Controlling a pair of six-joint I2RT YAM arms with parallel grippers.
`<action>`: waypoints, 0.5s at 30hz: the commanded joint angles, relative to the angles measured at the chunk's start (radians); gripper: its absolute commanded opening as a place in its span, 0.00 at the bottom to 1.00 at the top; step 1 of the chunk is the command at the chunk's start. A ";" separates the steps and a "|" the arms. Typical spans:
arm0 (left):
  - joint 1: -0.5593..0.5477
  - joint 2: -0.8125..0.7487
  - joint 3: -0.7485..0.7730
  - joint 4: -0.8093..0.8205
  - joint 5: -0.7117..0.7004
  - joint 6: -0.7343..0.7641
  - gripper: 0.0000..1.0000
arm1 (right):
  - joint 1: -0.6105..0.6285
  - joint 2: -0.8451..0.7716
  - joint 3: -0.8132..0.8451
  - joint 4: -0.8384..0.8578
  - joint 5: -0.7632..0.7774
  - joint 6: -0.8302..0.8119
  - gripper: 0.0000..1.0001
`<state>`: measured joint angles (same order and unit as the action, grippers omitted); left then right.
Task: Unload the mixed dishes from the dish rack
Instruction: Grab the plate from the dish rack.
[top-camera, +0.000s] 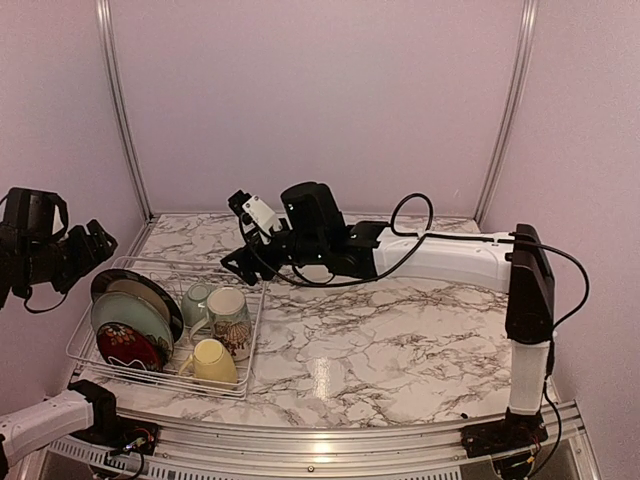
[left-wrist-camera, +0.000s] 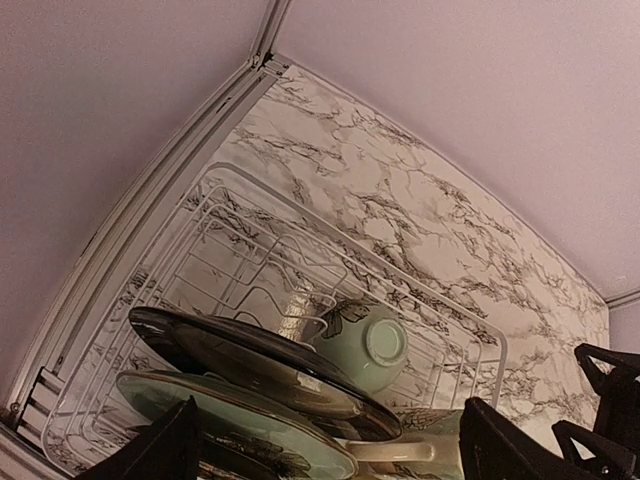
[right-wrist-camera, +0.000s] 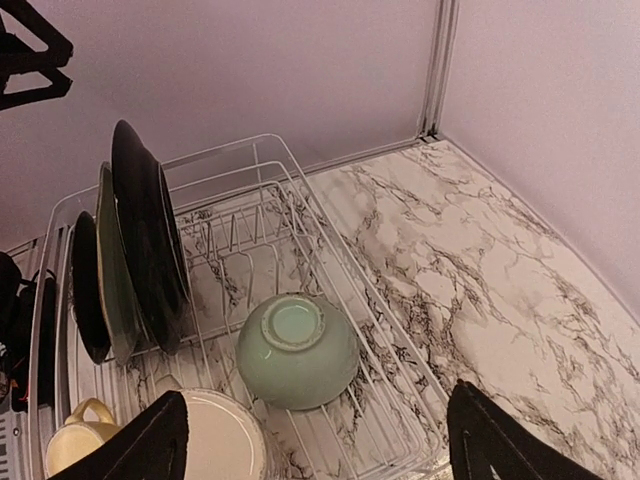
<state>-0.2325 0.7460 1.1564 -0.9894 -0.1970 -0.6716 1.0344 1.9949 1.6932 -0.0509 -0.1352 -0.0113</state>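
Observation:
The white wire dish rack (top-camera: 150, 378) sits at the table's left. It holds three upright plates: black-rimmed cream (top-camera: 140, 297), pale green (top-camera: 122, 320) and dark red patterned (top-camera: 128, 348). Beside them are an upturned small pale green bowl (top-camera: 197, 300), the cream floral mug (top-camera: 231, 322) and the pale yellow mug (top-camera: 213, 362). My right gripper (top-camera: 237, 264) is open and empty, hovering above the rack's far right corner; the bowl (right-wrist-camera: 297, 350) lies between and beyond its fingertips (right-wrist-camera: 145, 445). My left gripper (top-camera: 98, 242) is open and empty, raised above the rack's left side, over the plates (left-wrist-camera: 260, 370).
Marble tabletop (top-camera: 400, 340) stretches right of the rack. Pink walls with metal corner posts (top-camera: 120, 110) close the back and sides. The right arm's forearm (top-camera: 440, 255) spans the table's middle at height.

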 joint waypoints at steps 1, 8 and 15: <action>0.005 -0.013 0.002 -0.044 -0.076 -0.033 0.92 | 0.028 0.067 0.111 0.021 0.004 -0.051 0.84; 0.005 0.011 -0.005 -0.023 -0.100 0.039 0.88 | 0.110 0.218 0.336 -0.064 0.095 -0.148 0.82; 0.005 0.105 0.001 -0.099 -0.124 -0.025 0.74 | 0.145 0.278 0.398 -0.042 0.068 -0.171 0.82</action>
<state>-0.2325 0.8097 1.1568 -1.0206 -0.2977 -0.6613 1.1652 2.2429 2.0392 -0.0868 -0.0692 -0.1406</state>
